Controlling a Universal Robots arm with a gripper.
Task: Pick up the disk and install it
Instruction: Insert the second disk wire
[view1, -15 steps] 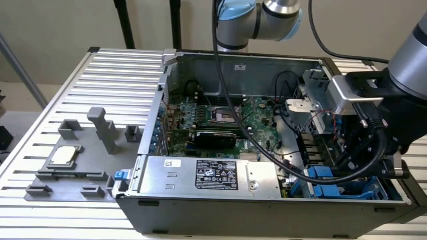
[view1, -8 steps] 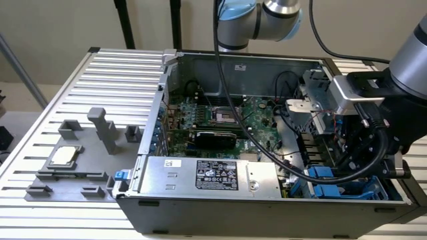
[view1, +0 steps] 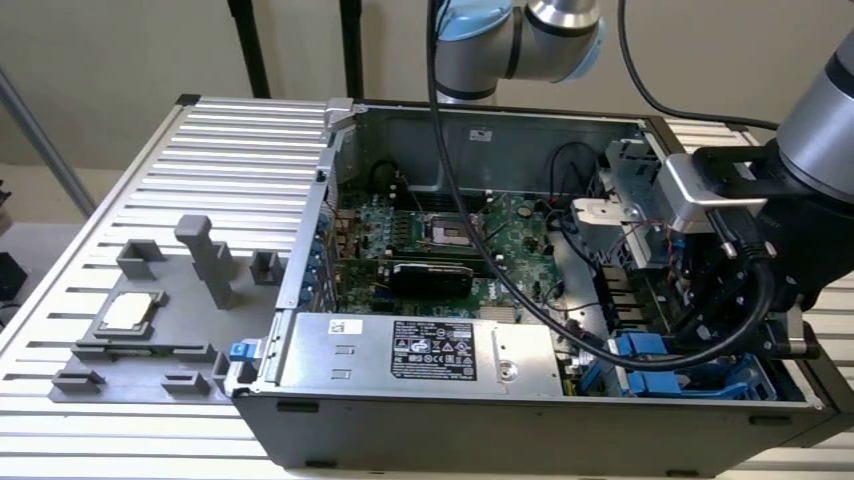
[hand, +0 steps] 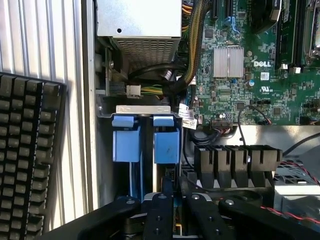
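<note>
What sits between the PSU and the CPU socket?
A long black card, lying across the motherboard. This shows in the exterior view.

Even, soft indoor light, faint shadows inside the case (view1: 534, 400), both views slightly blurred.

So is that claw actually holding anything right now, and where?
Seemingly yes: the gripper is closed on the near edge of the blue-framed disk, which stands edge-on in the drive bay.
</note>
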